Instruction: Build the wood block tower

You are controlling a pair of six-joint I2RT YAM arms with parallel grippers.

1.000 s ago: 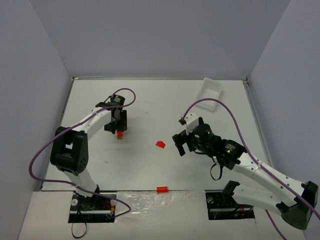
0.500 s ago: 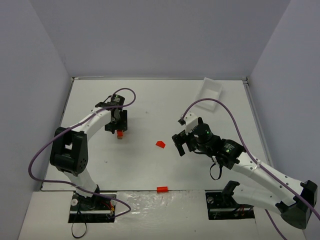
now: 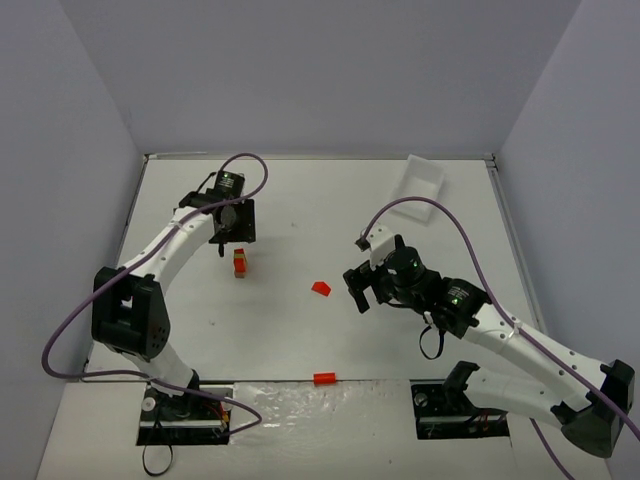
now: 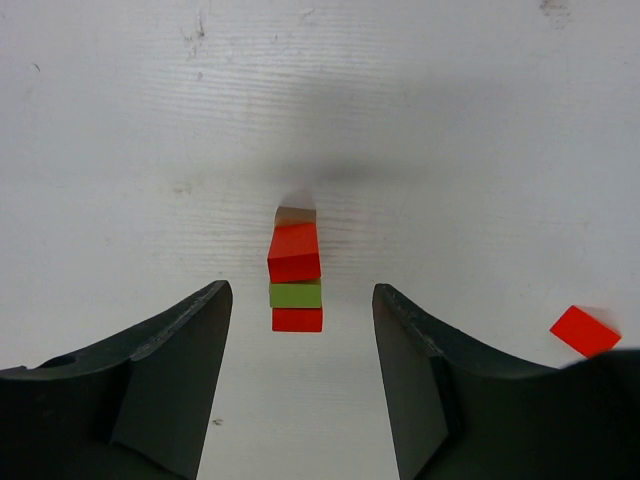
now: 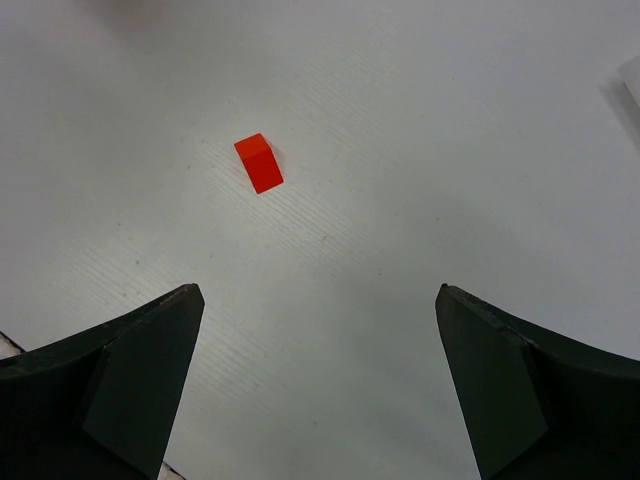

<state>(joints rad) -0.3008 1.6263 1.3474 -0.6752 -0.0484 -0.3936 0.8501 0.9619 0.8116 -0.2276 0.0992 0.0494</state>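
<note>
The desk (image 3: 330,200) is white and flat, with plain gray walls around it.

From above, the wood block tower (image 3: 240,263) stands on the left half of the desk, a bit below the middle of the picture. It is a thin little stack, mostly red. The left pincer (image 3: 228,243) hangs just above it in the picture, close by but not touching it. Right of the tower, near the middle of the picture, lies a loose red block (image 3: 320,288). The right pincer (image 3: 360,290) is just to the right of that block, and its jaws are spread wide. Another small red block (image 3: 323,378) sits at the lower middle, by the near edge of the desk. A white tray (image 3: 421,181) lies at the upper right.

In the left wrist view, two dark fingers (image 4: 170,360) rise from the bottom with a wide gap between them. They pinch nothing. The tower shows in the gap, farther off, free of both fingers. From the top of the picture down it goes tan, red, lime green, red. The loose red block peeks in at the lower right.

In the right wrist view, the two fingers (image 5: 110,390) sit in the bottom corners, as far apart as can be, holding nothing. The loose red block lies alone on the desk at the upper left.
</note>
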